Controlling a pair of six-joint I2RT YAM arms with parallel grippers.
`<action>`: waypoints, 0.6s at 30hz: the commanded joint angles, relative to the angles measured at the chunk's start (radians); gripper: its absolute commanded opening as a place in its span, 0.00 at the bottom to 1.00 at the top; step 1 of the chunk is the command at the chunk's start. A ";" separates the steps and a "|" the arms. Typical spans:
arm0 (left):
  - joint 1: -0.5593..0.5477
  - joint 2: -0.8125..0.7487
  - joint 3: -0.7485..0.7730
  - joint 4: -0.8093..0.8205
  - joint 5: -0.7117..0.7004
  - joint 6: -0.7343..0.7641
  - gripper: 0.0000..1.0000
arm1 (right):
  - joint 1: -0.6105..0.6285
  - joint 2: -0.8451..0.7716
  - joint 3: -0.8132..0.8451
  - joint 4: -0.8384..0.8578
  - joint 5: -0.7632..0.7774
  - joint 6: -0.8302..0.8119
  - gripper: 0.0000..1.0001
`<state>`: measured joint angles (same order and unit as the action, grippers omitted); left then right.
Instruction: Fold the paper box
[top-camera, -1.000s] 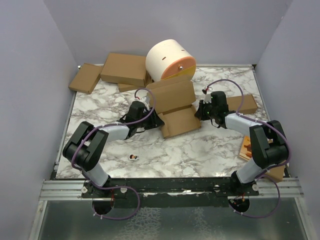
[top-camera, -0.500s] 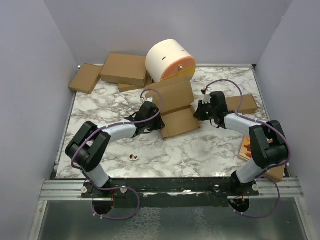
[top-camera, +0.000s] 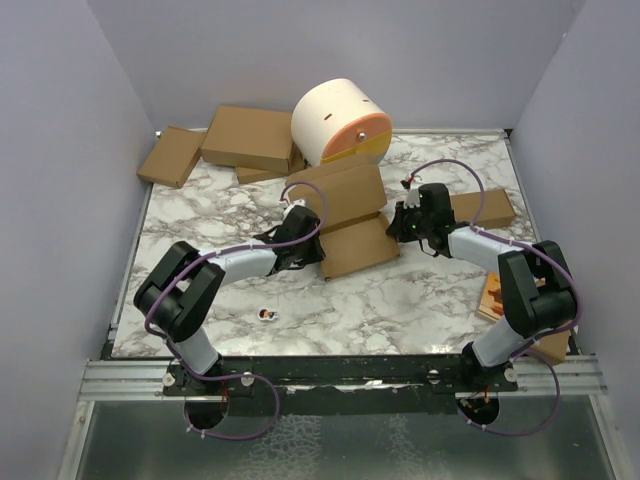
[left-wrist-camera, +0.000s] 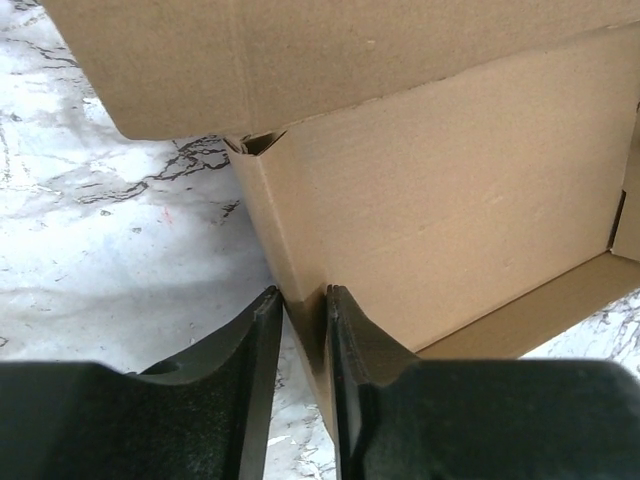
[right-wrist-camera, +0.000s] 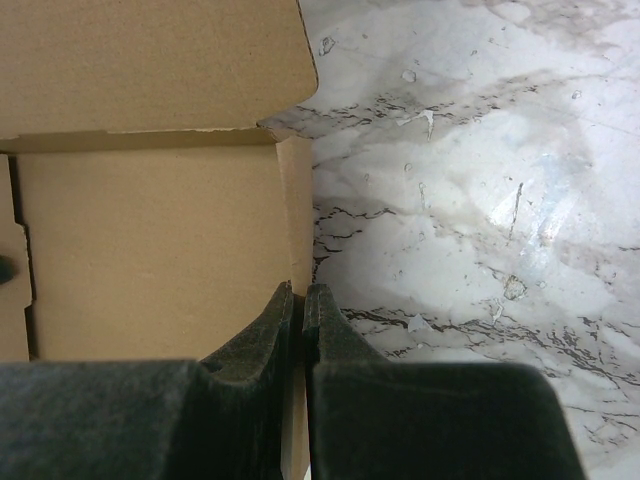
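Cardboard pinched at both ends: paper box (top-camera: 352, 228) sitting mid-way across the marble table (top-camera: 400, 300), just in front of the white and orange drum (top-camera: 340, 120), its lid right next to the brown cartons (top-camera: 250, 135) stacked at the back left. Left gripper (left-wrist-camera: 302, 300) clamped on the raised left wall of the box near its front corner, jaws narrowed to a thin gap with the wall standing between them. Right gripper (right-wrist-camera: 299, 295) closed tight on the thin upright wall on the opposite side, fingers almost meeting over the board.

Held this way, most likely, to keep both side walls standing square and stop them springing flat while the rest of the folding goes on. Gripped low and close to the creases, which probably gives the firmest hold on such springy board. Two arms reaching in from either side also pins the box in place on the slick stone.

Plain brown, unprinted, faintly ribbed. Already a shallow tray rather than a flat sheet: flat floor, low walls up on left and right. Wide lid panel hinged at the far side, open and lying toward the drum, with rounded corners. Small tuck at the far left corner, gaping slightly in the left wrist view. Narrow slit at the left edge of the right wrist view. Lid not yet brought over, so roughly half done by the look of it.
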<state>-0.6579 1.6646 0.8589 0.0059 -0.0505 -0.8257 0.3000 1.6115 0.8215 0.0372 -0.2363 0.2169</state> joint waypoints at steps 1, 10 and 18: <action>-0.009 -0.008 0.002 -0.049 -0.033 -0.006 0.25 | 0.007 -0.032 0.006 0.029 -0.051 0.036 0.01; -0.014 0.025 0.037 -0.112 -0.035 0.000 0.13 | 0.011 -0.039 0.002 0.031 -0.053 0.042 0.01; -0.047 0.059 0.129 -0.267 -0.162 0.021 0.00 | 0.043 -0.063 -0.002 0.039 -0.055 0.046 0.01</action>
<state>-0.6701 1.6970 0.9436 -0.1440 -0.1219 -0.8394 0.3096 1.5959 0.8207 0.0277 -0.2440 0.2321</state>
